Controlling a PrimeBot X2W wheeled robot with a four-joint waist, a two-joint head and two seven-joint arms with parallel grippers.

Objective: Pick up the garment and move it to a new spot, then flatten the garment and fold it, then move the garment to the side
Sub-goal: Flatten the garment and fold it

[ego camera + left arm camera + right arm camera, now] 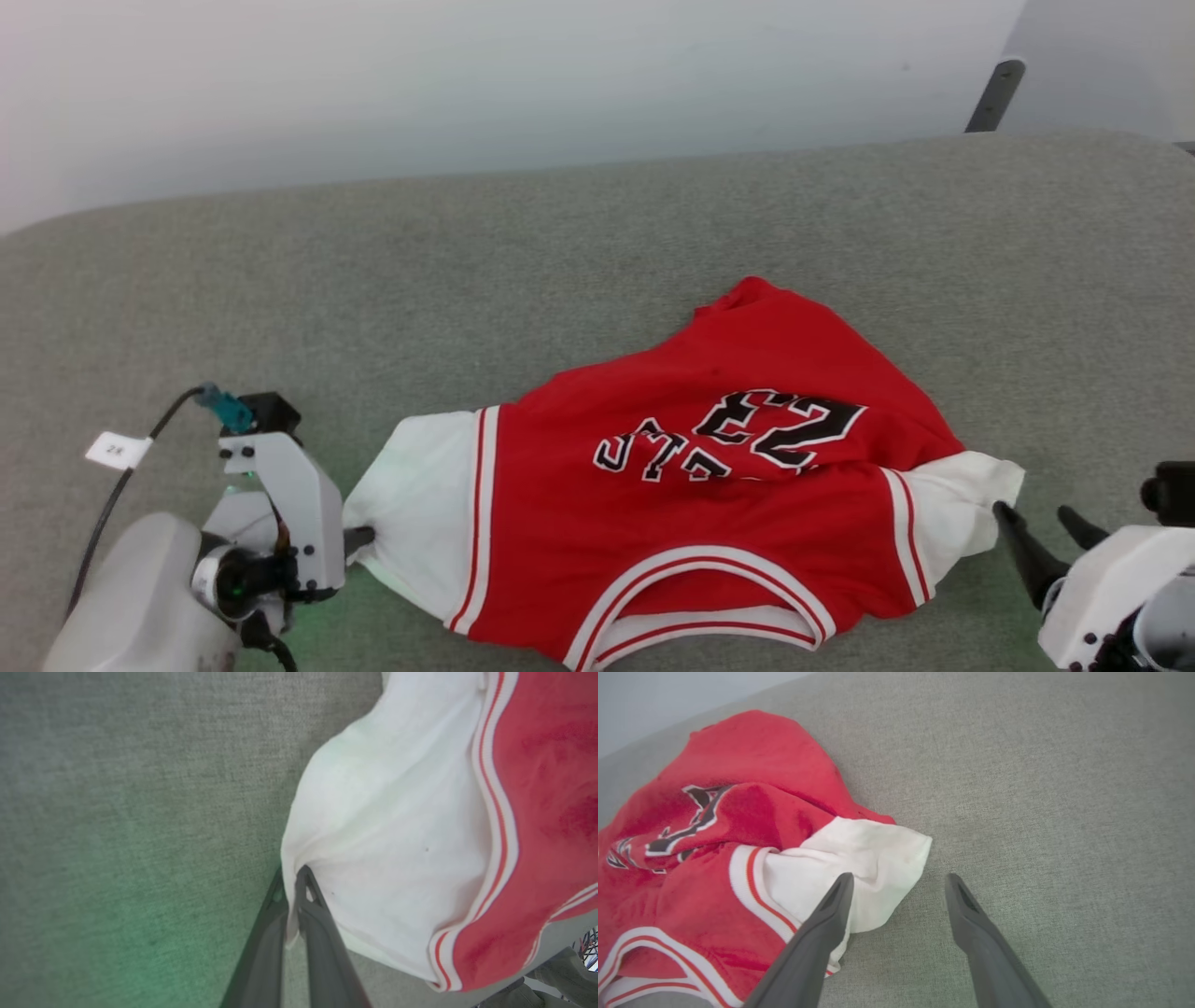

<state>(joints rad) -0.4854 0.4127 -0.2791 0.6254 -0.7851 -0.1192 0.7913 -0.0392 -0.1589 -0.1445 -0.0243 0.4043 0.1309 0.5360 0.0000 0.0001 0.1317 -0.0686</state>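
Note:
The garment [709, 485], a red jersey with white panels, striped trim and black white-outlined lettering, lies rumpled on the grey surface, collar toward me. My left gripper [362, 539] is shut on the edge of its left white panel [383, 849]; in the left wrist view the white cloth sits pinched between the two dark fingers [313, 933]. My right gripper [1041, 527] stands open at the jersey's right white panel [859, 872], one finger [822, 933] over the cloth, the other finger [976, 933] over bare surface.
A grey fabric surface [467, 280] stretches all around the jersey, with a pale wall behind it. A dark slanted leg [994, 93] shows at the back right. A cable with a white tag [117, 451] runs beside my left arm.

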